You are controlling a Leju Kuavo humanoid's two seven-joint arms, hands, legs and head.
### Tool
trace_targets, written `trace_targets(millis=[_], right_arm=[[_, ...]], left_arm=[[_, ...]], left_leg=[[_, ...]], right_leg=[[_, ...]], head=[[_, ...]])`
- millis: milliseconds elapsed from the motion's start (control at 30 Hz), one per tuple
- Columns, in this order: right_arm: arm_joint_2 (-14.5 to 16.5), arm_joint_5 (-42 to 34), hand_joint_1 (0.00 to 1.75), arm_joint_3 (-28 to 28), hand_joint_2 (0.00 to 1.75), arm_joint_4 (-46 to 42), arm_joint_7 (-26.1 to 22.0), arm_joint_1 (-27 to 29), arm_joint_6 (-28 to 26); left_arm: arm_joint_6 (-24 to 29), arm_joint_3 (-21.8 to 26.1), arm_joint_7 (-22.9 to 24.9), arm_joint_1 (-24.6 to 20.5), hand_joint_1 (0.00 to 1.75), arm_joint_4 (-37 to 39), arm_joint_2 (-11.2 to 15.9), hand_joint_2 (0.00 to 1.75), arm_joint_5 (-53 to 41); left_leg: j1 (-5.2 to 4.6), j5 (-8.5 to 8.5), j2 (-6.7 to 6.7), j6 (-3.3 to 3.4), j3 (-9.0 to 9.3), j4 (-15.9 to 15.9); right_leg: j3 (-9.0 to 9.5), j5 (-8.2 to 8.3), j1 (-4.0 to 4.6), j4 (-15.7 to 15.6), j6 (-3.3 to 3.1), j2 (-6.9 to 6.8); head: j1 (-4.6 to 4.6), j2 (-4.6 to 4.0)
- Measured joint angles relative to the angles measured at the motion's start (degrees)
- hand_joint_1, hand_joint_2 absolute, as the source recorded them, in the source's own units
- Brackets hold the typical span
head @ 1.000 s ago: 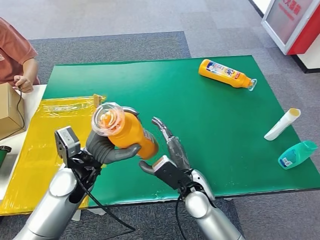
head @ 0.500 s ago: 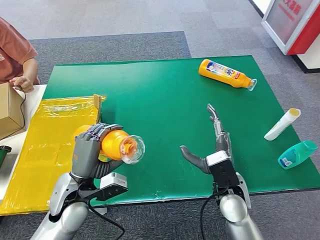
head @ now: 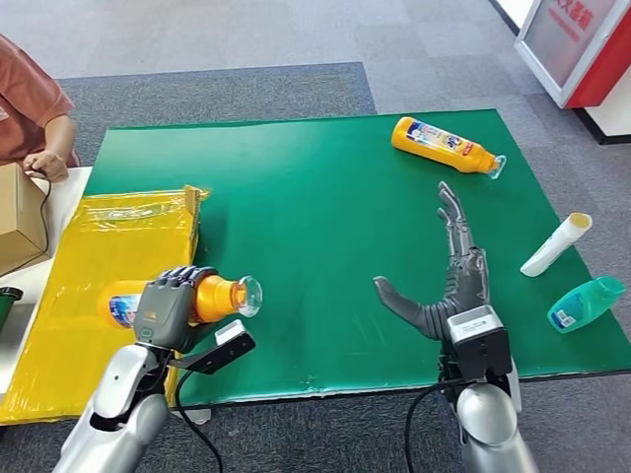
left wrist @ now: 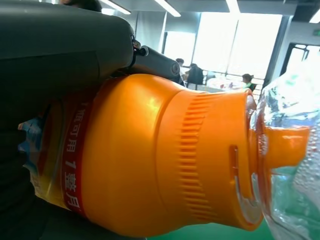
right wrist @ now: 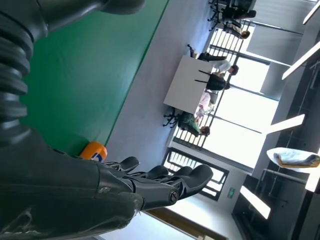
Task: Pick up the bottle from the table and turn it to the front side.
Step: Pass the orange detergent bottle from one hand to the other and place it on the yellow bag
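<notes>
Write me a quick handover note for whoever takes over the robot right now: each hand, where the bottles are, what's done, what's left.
Left hand: grips the orange bottle around its body, lying sideways over the edge of the yellow sheet, clear cap toward the green mat.
Right hand: open, holding nothing, above the mat.
On the mat: a second orange bottle at the far side; a white tube and a teal bottle near the right edge.
Done: bottle picked up.
Left: check that its label faces front, then set it down.

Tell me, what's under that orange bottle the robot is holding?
Under the orange bottle, held by the left hand, lie the yellow sheet and green mat. The hand hides the spot directly beneath.
</notes>
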Motion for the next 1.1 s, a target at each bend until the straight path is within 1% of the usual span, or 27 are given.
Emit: trace_targets(millis=[167,300,400,600,967,1100], right_arm=[[-0.01,-0.72,0.00,0.00,1.75,-0.25,-0.13,-0.34,0.40],[-0.20,-0.93,0.00,0.00,1.75,-0.45,-0.53,-0.38,0.27],[-0.34,-0.95,0.00,0.00,1.75,-0.68,-0.58,-0.39,0.09],[-0.43,-0.95,0.00,0.00,1.75,-0.72,-0.60,-0.41,0.01],[-0.75,-0.98,0.00,0.00,1.75,-0.72,-0.62,-0.64,-0.02],[-0.81,-1.25,0.00,0.00,1.75,-0.72,-0.92,-0.58,0.21]], left_arm=[[0.57,2.10,2.01,-2.00,1.75,6.28,0.03,1.75,-2.05],[1.74,4.38,2.23,-4.17,1.75,12.18,0.64,1.75,-3.32],[2.05,5.33,2.18,-5.09,1.75,14.89,0.92,1.75,-3.58],[2.15,5.91,2.10,-6.35,1.75,17.31,1.03,1.75,-3.67],[2.28,6.72,2.23,-7.43,1.75,19.39,1.27,1.75,-4.33],[4.50,7.42,3.49,-7.67,0.00,21.20,2.14,1.75,-8.37]], left_leg=[[0.00,-0.01,0.00,0.00,0.00,0.00],[0.00,0.00,0.00,-0.01,0.00,0.00],[0.01,0.00,0.00,-0.01,0.00,0.00],[0.00,-0.01,0.00,0.00,0.00,0.00],[0.00,-0.01,0.00,-0.01,0.00,0.00],[0.00,-0.01,0.01,-0.02,0.00,0.00]], right_leg=[[0.00,0.00,0.00,0.00,0.00,0.00],[-0.01,-0.01,0.00,0.00,-0.01,0.00],[-0.01,-0.01,0.01,0.01,-0.01,0.00],[0.00,-0.01,0.00,0.01,-0.01,0.00],[0.00,-0.01,0.01,0.01,-0.01,0.00],[-0.01,-0.01,0.01,0.01,-0.01,0.01]], head=[[-0.01,0.00],[-0.01,0.00],[-0.01,0.00],[-0.01,0.00],[-0.01,0.00],[-0.01,0.00]])
